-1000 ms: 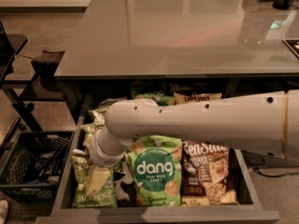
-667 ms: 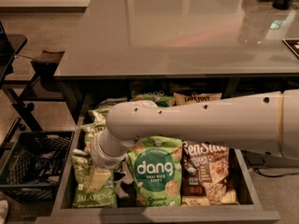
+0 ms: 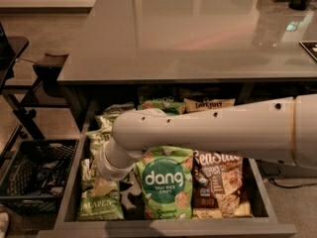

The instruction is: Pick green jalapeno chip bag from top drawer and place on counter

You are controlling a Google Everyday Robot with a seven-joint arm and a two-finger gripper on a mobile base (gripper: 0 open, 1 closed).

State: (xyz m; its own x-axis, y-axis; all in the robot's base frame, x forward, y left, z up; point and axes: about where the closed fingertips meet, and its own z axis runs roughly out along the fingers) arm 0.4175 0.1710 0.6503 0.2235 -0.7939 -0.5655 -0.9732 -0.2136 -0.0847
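The arm is a thick, smooth, off-white tube dotted with small dark holes (a thin seam rings it far from the hand). The gripper sits beneath its rounded wrist, down in the top drawer.

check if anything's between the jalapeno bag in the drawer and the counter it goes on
Nothing visible does. The green jalapeno chip bag lies at the front left of the open top drawer, with the gripper at its top edge. The counter edge overhangs only the drawer's back rows.
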